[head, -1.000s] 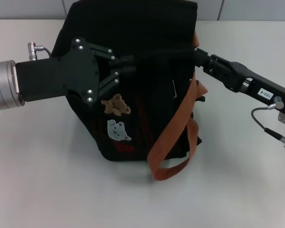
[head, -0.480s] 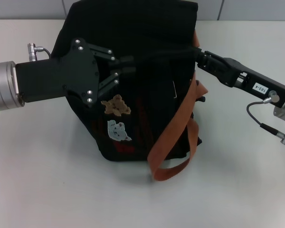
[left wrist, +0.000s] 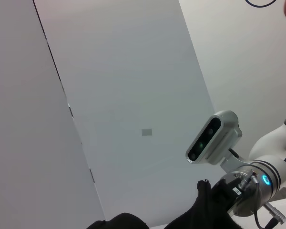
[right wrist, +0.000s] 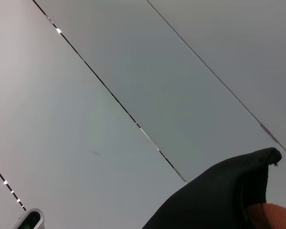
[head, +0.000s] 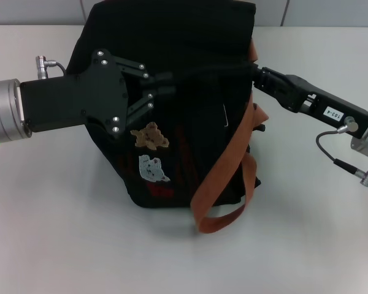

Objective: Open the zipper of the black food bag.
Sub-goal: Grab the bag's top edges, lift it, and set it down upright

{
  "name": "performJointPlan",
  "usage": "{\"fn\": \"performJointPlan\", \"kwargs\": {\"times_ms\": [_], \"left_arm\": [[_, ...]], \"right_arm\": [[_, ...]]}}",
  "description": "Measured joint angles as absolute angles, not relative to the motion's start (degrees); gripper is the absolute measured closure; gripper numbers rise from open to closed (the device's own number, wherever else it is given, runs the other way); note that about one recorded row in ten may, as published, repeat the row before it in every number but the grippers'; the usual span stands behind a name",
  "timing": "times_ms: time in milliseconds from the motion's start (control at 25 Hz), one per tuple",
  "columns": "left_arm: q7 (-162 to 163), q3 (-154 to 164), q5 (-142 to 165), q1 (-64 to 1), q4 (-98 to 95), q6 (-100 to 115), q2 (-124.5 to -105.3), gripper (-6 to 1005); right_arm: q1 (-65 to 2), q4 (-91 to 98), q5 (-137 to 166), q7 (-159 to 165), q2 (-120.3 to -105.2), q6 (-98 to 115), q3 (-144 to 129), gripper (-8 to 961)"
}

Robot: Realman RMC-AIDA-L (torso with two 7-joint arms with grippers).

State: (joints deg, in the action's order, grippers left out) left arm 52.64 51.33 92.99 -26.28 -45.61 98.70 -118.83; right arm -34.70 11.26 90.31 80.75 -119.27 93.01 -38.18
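Observation:
The black food bag [head: 172, 37] stands mid-table, its tan bear patch [head: 149, 136] facing me and its orange-brown straps [head: 232, 160] hanging down the right side. The zipper [head: 211, 69] shows as a taut dark ridge along the top edge. My left gripper [head: 164, 84] reaches in from the left, its fingers pinched on the fabric at the ridge's left end. At the ridge's right end my right gripper [head: 258, 73] is closing, and its fingers hide the pull. Black fabric [right wrist: 219, 200] and a bit of strap [right wrist: 271, 217] show in the right wrist view.
The white table [head: 61, 233] surrounds the bag, with a loop of strap [head: 218, 222] lying on it in front. A grey panelled wall [head: 331, 12] runs behind. The left wrist view looks up at the robot's right wrist camera [left wrist: 213, 137].
My right gripper's tip has slid slightly left along the bag's top edge while its wrist swung left. The left gripper and the bag have stayed put.

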Motion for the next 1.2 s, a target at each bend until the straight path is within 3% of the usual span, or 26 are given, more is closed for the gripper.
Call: {"fn": "performJointPlan", "kwargs": {"times_ms": [240,440,640,960,1200], "left_arm": [[52.64,51.33,92.99,-26.28,-45.61,98.7,-118.83,909],[52.15,51.33,92.99,-26.28,-45.58,98.74,-118.87,909],[52.03,51.33,92.99,-26.28,-45.53,98.79,-118.92,909],[52.01,51.3,92.99,-26.28,-45.52,98.79,-118.85,908],[51.94,51.33,92.99,-26.28,-45.52,98.78,-118.82,908]], "right_arm": [[-34.72,11.07,91.11,80.87,-119.28,92.82,-38.15,752],[-34.67,11.01,91.23,80.87,-119.34,92.28,-38.14,885],[-34.52,10.98,91.57,80.87,-119.36,91.95,-38.14,901],[-34.7,11.4,92.23,83.18,-119.28,91.57,-38.14,849],[-35.01,12.38,92.25,86.92,-119.21,91.85,-38.15,712]]}}
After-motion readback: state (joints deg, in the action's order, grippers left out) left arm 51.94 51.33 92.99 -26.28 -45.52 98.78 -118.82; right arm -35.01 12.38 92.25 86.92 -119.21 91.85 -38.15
